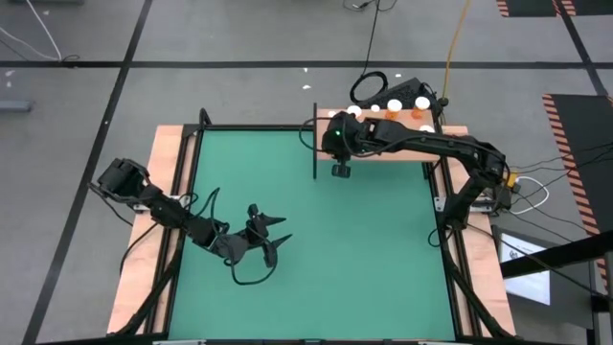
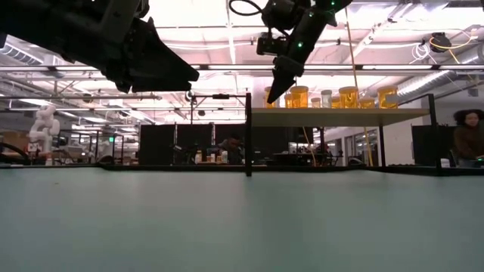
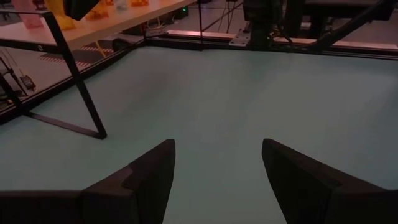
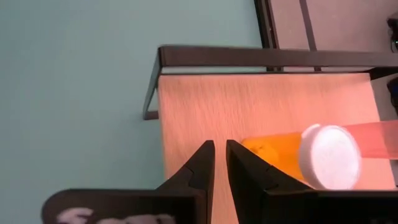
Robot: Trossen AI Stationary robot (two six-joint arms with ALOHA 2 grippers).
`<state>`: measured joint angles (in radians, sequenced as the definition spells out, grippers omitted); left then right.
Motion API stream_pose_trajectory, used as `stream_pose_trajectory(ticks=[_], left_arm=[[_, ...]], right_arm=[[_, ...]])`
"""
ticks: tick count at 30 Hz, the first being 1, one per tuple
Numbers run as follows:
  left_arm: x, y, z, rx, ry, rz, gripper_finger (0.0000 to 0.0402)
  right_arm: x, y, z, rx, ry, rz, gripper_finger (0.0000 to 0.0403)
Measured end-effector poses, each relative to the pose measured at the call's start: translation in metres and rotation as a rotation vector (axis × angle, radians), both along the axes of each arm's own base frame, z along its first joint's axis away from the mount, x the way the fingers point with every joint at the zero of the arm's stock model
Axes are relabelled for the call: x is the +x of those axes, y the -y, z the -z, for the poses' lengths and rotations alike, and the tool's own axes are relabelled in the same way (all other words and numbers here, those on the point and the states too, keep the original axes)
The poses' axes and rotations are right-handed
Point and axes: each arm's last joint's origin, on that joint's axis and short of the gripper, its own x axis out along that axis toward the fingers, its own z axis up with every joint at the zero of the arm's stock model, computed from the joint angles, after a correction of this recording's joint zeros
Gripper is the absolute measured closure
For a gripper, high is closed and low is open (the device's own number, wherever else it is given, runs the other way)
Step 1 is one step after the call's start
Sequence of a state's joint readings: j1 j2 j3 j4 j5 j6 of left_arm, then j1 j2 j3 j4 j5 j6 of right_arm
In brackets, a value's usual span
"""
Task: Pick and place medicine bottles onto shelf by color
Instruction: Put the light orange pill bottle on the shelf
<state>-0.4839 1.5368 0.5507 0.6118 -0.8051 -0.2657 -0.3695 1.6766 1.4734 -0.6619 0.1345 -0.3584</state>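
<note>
Several medicine bottles (image 1: 393, 115) with white caps stand upright on the wooden shelf (image 1: 455, 134) at the mat's far edge. In the low view their orange bodies (image 2: 348, 97) line the shelf board (image 2: 340, 112). My right gripper (image 1: 338, 146) points down over the shelf's left end, shut and holding nothing. In its wrist view the fingertips (image 4: 219, 149) hover above the bare board (image 4: 205, 106), beside an orange bottle (image 4: 273, 152) with a white cap (image 4: 329, 155). My left gripper (image 3: 217, 149) is open and holds nothing, raised above the green mat (image 1: 263, 235), left of centre.
The shelf stands on thin black posts (image 2: 248, 136) and a black frame (image 3: 81, 93). A pinkish bottle (image 4: 373, 140) stands behind the orange one. The green mat (image 1: 374, 249) spreads between wooden side strips (image 1: 172, 192). People and equipment show in the room beyond (image 2: 469, 140).
</note>
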Motion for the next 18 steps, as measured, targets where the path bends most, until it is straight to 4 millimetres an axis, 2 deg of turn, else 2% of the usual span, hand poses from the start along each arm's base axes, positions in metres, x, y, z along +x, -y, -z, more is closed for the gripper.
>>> stream_pose_trajectory(ticks=[18], left_arm=[[0.0001,0.0000,-0.0002,0.000,0.002,-0.001,0.0158]], right_arm=[[0.0011,0.0089,0.0000,-0.078,-0.004,0.001,0.0370]])
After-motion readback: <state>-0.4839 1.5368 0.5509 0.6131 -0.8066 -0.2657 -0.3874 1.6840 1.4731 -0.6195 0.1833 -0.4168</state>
